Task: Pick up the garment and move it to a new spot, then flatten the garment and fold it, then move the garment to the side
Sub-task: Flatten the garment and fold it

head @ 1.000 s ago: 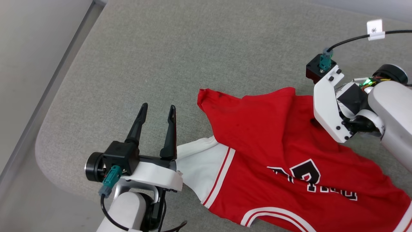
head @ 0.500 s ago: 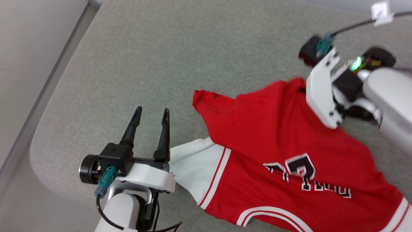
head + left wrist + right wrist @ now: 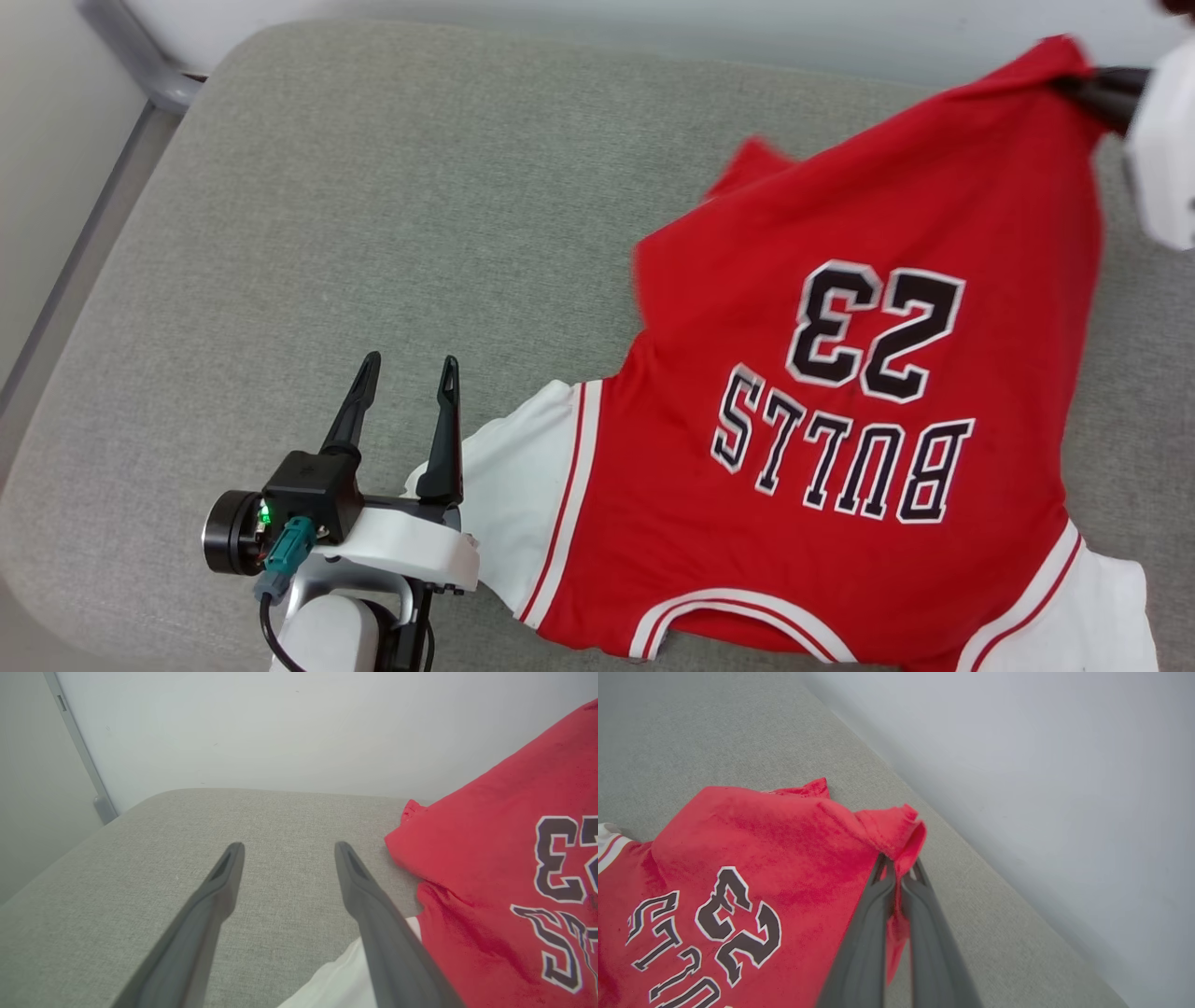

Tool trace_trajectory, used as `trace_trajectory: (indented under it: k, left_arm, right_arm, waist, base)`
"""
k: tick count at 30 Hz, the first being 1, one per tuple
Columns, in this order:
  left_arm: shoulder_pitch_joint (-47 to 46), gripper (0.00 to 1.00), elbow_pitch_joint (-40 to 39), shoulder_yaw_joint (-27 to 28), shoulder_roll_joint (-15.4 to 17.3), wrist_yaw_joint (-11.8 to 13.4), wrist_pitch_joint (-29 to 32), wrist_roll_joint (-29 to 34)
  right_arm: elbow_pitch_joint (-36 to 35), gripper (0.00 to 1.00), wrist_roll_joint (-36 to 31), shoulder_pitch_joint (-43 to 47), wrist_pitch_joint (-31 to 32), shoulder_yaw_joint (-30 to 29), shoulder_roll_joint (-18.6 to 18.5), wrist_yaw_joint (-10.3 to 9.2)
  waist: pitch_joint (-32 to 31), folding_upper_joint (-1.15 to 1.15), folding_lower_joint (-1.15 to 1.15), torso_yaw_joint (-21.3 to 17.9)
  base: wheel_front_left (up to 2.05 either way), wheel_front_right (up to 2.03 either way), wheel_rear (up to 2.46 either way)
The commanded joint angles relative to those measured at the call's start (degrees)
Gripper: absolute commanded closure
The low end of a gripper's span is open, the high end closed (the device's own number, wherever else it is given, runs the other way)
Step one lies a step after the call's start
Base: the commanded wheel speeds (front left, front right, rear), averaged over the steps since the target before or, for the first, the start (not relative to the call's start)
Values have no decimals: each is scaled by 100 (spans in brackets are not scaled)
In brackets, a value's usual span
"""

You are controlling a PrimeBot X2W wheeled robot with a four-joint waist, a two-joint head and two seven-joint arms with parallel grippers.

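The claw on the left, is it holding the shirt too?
No, the left claw is open over the grey cushion, beside the shirt.

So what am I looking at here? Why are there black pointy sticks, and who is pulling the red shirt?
Those sticks are a robot's fingers. It has two arms, and each ends in a gripper with two long dark fingers. The big picture comes from a camera on its head, looking down at a grey cushion. The other two come from small cameras on its wrists, looking along the fingers. A red shirt with white sleeves lies partly on the cushion. The right gripper has pinched one corner of the shirt and holds it up. The left gripper is open and holds nothing, beside a white sleeve.
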Motion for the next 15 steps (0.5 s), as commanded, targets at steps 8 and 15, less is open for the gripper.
trace_trajectory:
  k: [8, 15]
  left_arm:
    - [-27, 0, 52, 31, -14, -69, -14, 73]
    - [-113, 0, 79, -23, -19, -68, -14, 33]
  right_arm:
    - [927, 100, 308, 398, -244, -590, -488, -8]
    - [2242, 100, 85, 820, -348, -837, -382, -8]
  waist:
    - [122, 0, 0, -75]
    - [332, 0, 0, 34]
  base:
    - [0, 0, 0]
    - [0, 0, 0]
